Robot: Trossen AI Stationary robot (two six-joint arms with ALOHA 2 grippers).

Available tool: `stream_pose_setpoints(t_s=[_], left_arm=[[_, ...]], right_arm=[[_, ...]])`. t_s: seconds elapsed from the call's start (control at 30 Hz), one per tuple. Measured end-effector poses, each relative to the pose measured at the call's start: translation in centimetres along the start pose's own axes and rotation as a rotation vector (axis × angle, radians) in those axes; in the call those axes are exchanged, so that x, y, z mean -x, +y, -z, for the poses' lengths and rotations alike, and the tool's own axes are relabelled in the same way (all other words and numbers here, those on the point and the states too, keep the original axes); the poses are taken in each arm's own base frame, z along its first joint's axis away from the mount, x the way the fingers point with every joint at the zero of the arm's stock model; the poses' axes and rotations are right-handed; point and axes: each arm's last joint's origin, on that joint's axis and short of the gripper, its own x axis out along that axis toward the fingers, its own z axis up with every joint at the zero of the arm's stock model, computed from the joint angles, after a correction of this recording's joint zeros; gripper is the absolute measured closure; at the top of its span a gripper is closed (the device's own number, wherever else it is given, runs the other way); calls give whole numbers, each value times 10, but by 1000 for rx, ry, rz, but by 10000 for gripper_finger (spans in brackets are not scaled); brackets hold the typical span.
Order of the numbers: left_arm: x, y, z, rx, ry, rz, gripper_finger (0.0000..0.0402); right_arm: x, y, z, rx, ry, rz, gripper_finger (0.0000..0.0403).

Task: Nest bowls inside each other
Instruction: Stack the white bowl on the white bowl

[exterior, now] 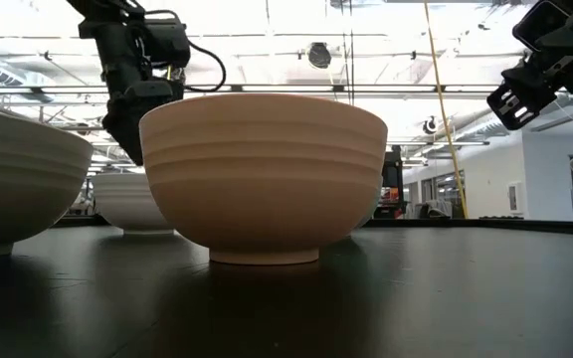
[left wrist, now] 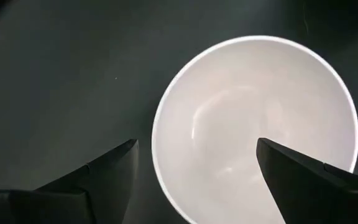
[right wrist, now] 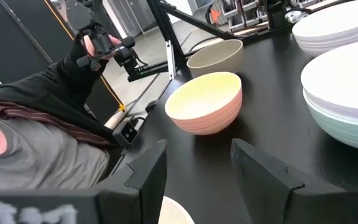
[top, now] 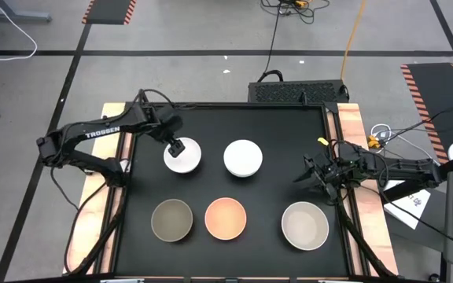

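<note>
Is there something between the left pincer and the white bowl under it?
Nothing visible. The left pincer hangs open directly over the white bowl, one finger outside the rim and the other above the hollow. The bowl is empty, and the nearest neighbour, another white bowl, stands clear.

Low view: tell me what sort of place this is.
Likely a large open lab or workshop hall: long ceiling lights, hanging cables and equipment racks behind the black table with its peach bowl.
</note>
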Motion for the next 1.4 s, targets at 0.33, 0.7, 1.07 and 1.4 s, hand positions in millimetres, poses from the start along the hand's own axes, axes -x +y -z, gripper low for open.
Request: stream_pose_setpoints(t_s=[0.33,0.7,1.07,1.4], left_arm=[[-9,0,-1,7,46,16,73],[-17,6,6,61,77,-32,73],[-38,14,21,109,111,-32,76],[-45,12,22,100,82,50,193]], right_arm=[[0,0,0,-1,3,1,234],[-4,-7,12,-38,22,7,234],[-5,-7,11,-35,3,0,234],[-5,-6,8,-17,-28,-13,234]])
